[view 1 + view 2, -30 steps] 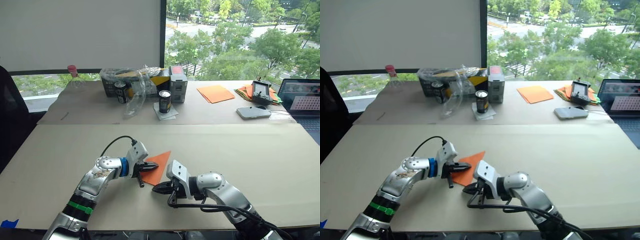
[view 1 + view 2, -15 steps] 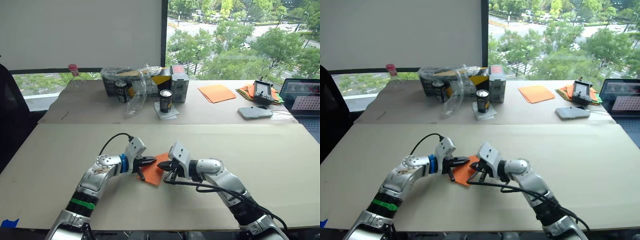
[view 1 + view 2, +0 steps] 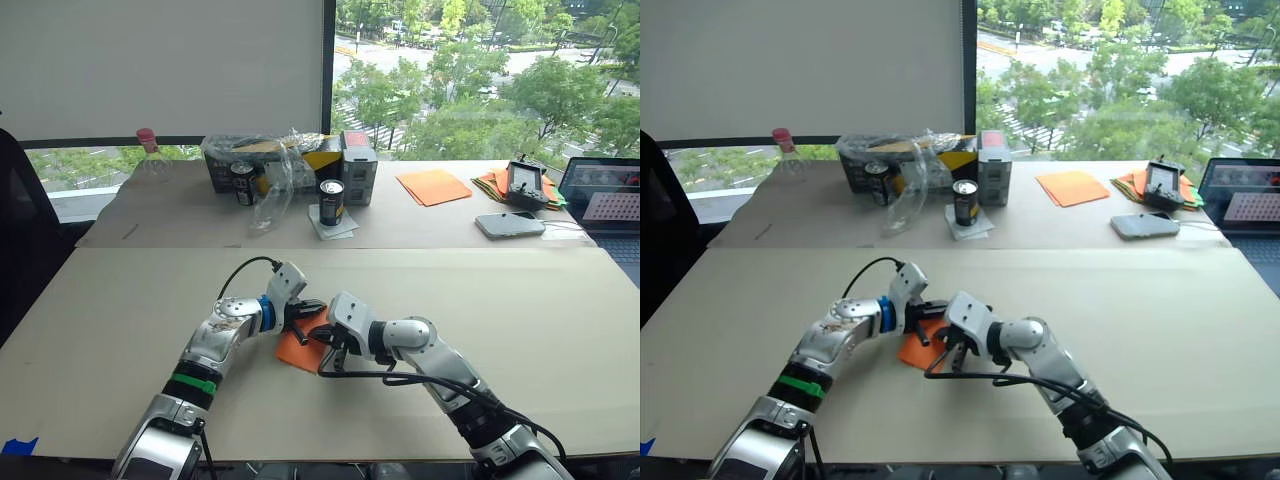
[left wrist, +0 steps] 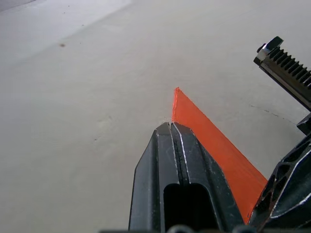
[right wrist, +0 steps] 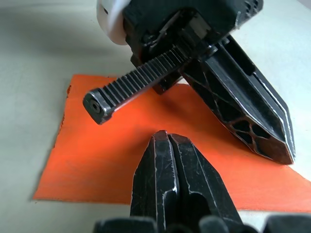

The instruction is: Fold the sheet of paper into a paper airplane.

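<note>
orange and thin, the creased sheet of paper [image 3: 303, 349] lies flat on the pale cardboard-covered table [image 3: 520, 330], near its front edge, partly folded to a pointed wedge and not yet a plane. we see both our arms meeting over it. our left gripper [image 4: 171, 125] has its two black fingers pressed together, tips resting at the paper's sharp corner. our right gripper [image 5: 168, 137] is likewise clenched on nothing, its tips down on the middle of the sheet, just beside the left one.

a second ago our right gripper hung off the paper's near edge, and the left one sat farther back at the sheet's left side. since then both have closed in, so the two now touch the paper almost tip to tip. we judge this a pressing step: one tip pins the sheet while the other could run a crease. several folds seem left to do.
</note>
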Robot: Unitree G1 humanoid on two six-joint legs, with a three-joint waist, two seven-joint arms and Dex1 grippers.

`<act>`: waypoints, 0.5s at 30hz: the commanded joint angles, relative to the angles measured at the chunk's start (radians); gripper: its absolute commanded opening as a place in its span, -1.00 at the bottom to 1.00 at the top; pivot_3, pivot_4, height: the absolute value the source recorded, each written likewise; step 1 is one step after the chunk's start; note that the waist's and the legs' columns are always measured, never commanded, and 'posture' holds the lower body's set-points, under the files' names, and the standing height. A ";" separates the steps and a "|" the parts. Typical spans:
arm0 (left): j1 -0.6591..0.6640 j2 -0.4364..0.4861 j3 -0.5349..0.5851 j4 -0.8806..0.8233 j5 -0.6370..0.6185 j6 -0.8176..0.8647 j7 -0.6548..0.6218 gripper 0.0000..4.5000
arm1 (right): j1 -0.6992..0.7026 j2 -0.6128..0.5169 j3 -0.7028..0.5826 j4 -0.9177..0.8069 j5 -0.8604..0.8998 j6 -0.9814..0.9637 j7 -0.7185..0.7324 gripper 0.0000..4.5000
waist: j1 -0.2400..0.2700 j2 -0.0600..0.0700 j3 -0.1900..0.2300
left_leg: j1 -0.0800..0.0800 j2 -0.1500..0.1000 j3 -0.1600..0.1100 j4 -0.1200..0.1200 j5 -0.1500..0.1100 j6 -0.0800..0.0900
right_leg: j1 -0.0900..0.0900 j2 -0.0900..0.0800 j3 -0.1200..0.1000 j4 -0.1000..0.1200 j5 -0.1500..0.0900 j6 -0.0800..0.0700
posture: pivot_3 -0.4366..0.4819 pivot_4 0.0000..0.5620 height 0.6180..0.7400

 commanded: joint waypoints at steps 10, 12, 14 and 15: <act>-0.147 -0.071 -0.049 0.249 0.096 -0.168 -0.069 -0.99 | 0.032 0.009 0.020 0.000 -0.019 0.105 -0.027 -1.00 | 0.000 0.000 0.000 | 0.000 0.000 0.000 0.000 0.000 0.000 | 0.000 0.000 0.000 0.000 0.000 0.000 | -0.05 -0.47 -0.14; -0.164 -0.082 -0.051 0.298 0.120 -0.186 -0.051 -0.99 | 0.034 0.009 0.019 -0.004 -0.020 0.115 -0.030 -1.00 | 0.002 0.000 -0.001 | 0.000 0.000 0.000 0.001 0.000 0.000 | 0.001 0.000 0.000 0.000 0.000 0.000 | -0.05 -0.47 -0.14; -0.175 -0.090 -0.044 0.326 0.128 -0.192 -0.041 -0.99 | 0.034 0.009 0.019 -0.006 -0.020 0.120 -0.031 -1.00 | 0.004 0.000 -0.001 | 0.001 0.000 0.000 0.003 0.000 0.000 | 0.002 0.000 0.000 0.000 0.000 0.000 | -0.05 -0.47 -0.14; -0.177 -0.091 -0.044 0.334 0.133 -0.196 -0.042 -0.99 | 0.034 0.008 0.019 -0.007 -0.019 0.123 -0.031 -1.00 | 0.004 0.000 -0.001 | 0.001 0.000 0.000 0.003 0.000 0.000 | 0.003 0.000 -0.001 0.001 0.000 0.000 | -0.05 -0.47 -0.14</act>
